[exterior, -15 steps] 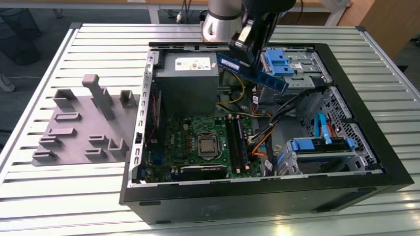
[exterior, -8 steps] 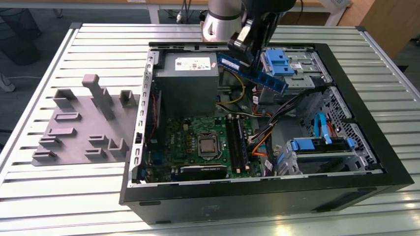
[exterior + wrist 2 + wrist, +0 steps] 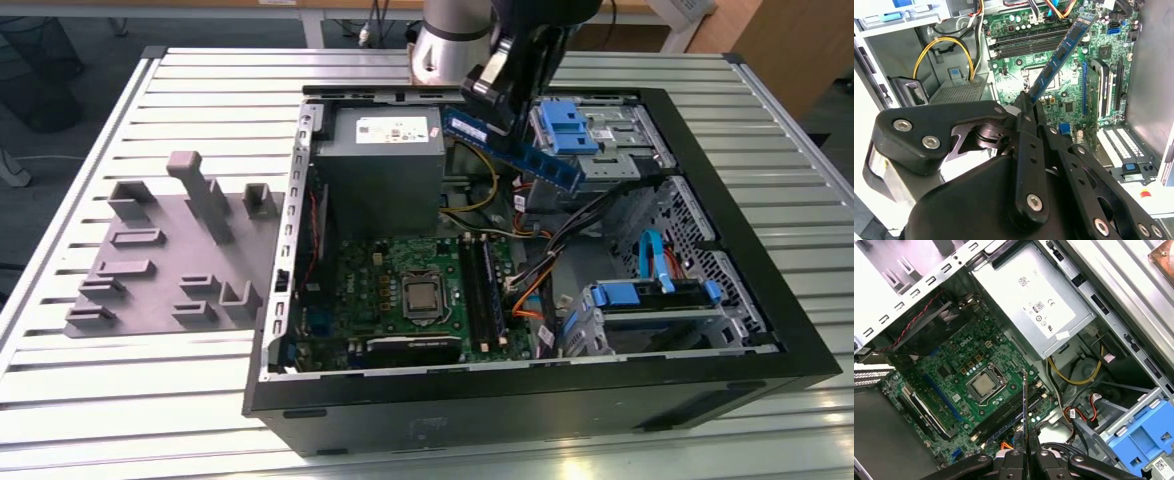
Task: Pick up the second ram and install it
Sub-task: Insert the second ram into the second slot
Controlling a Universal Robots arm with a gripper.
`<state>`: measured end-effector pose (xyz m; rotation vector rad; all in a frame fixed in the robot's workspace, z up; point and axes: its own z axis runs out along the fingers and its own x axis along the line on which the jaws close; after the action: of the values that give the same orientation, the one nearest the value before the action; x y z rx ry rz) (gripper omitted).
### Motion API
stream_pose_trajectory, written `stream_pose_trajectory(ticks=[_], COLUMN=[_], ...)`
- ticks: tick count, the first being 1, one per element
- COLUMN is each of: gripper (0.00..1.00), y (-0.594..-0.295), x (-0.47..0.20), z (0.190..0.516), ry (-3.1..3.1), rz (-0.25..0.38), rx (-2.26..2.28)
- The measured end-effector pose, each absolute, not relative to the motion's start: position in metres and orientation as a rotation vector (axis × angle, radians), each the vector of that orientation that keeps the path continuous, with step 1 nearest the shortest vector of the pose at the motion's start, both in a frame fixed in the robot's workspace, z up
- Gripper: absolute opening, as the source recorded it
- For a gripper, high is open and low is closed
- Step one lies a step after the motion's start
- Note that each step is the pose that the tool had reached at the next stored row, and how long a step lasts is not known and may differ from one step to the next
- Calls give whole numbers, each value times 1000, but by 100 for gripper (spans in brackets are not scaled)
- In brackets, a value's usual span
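Observation:
The second ram (image 3: 523, 150) is a slim dark-blue stick held in the air over the open computer case, tilted, above the gap between the grey power supply (image 3: 380, 160) and the blue drive cage (image 3: 581, 125). My gripper (image 3: 491, 108) is shut on the middle of it. In the second wrist view the second ram (image 3: 1061, 55) sticks out from my gripper (image 3: 1026, 102) over the green motherboard (image 3: 1064, 95). It appears edge-on in the first wrist view, the second ram (image 3: 1024, 410) rising from my gripper (image 3: 1026, 452) above the long black slots (image 3: 1004, 417).
The black case (image 3: 747, 330) lies open on a slatted metal table (image 3: 200, 90). A grey holder tray (image 3: 174, 250) with upright blocks sits at the exterior view's left of the case. Cables (image 3: 534, 270) and a second blue drive bay (image 3: 647, 295) crowd the case's right side.

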<state>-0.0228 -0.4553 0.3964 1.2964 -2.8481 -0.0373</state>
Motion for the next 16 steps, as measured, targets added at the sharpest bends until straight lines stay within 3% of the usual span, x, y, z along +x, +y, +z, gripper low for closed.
stream_pose_trajectory(ticks=[16], gripper=[14], y=[-455], x=[-23], z=[396], ry=[-2886], rz=[-38], rx=[1212])
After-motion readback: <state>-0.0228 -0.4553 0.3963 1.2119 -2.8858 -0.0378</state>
